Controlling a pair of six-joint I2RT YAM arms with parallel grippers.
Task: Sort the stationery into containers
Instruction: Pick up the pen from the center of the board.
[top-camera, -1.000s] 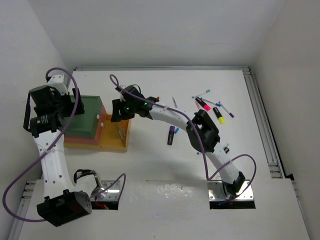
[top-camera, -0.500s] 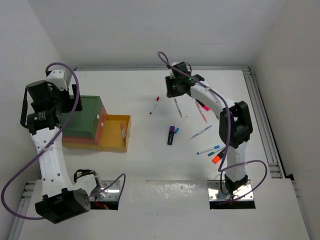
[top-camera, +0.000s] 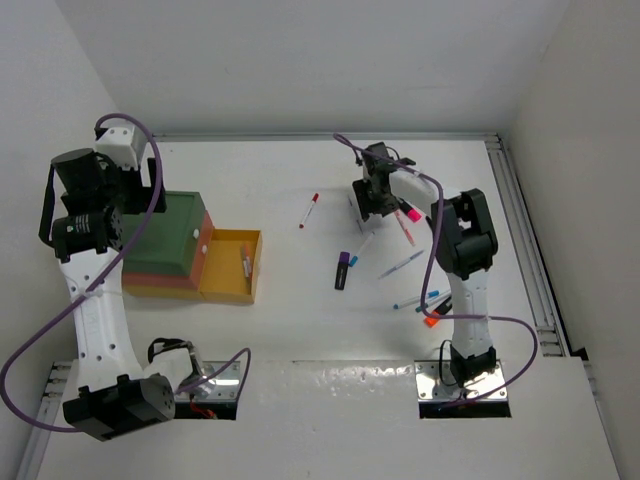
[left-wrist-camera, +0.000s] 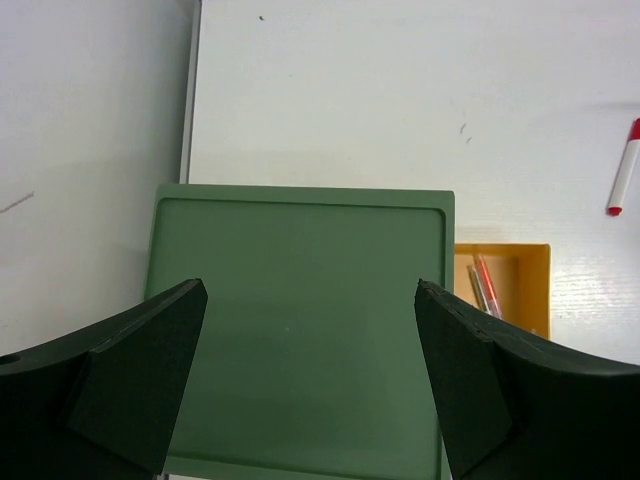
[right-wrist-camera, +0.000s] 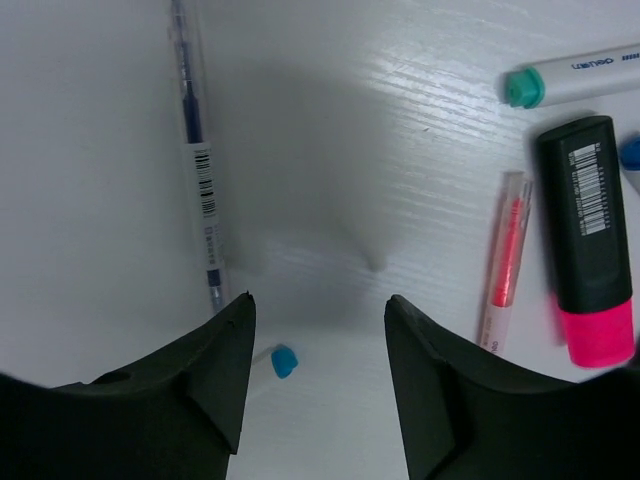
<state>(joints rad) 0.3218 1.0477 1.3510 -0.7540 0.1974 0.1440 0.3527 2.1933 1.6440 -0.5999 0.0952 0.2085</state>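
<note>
- My left hand (left-wrist-camera: 310, 300) hangs over the dark green tray (left-wrist-camera: 300, 195), fingers wide apart, nothing between them.
- The yellow tray (left-wrist-camera: 535, 290) touches the green one at its 3 o'clock in the left wrist view. Two thin pens (left-wrist-camera: 480, 285) lie inside it.
- A red-capped pen (top-camera: 309, 210) lies alone on the surface (top-camera: 280, 320), at 2 o'clock from the yellow tray.
- My right hand (right-wrist-camera: 320, 310) sits close above the loose pile, fingers apart, the blue-capped end of a pen between them.
- Around it: blue pen (right-wrist-camera: 197, 150) at 10 o'clock, pink highlighter (right-wrist-camera: 590, 240) and thin pink pen (right-wrist-camera: 505, 260) at 3 o'clock, teal-capped marker (right-wrist-camera: 580, 78) at 1 o'clock.
- In the top view, the purple highlighter (top-camera: 342, 270) lies at 7 o'clock of that hand and the orange highlighter (top-camera: 432, 319) at 5 o'clock.
</note>
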